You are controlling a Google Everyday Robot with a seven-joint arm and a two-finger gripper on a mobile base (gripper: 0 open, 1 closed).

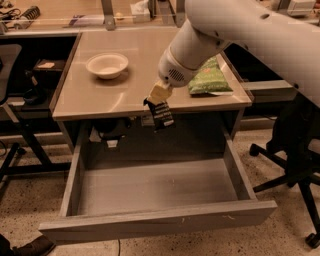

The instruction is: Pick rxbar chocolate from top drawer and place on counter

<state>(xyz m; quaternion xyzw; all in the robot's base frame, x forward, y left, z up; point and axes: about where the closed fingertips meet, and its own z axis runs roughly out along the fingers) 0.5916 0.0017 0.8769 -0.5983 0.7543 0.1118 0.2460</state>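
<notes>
My gripper (158,96) is shut on the rxbar chocolate (162,116), a small black wrapper with white lettering that hangs below the fingertips. It is held in the air at the front edge of the counter (100,95), above the back of the open top drawer (150,190). The drawer is pulled fully out and its grey floor shows nothing inside. The white arm reaches in from the upper right and hides part of the counter.
A white bowl (107,65) sits on the counter's left part. A green chip bag (209,80) lies at the counter's right edge. A black office chair (295,150) stands at right. A cluttered desk (55,15) runs along the back. A shoe (27,247) is at bottom left.
</notes>
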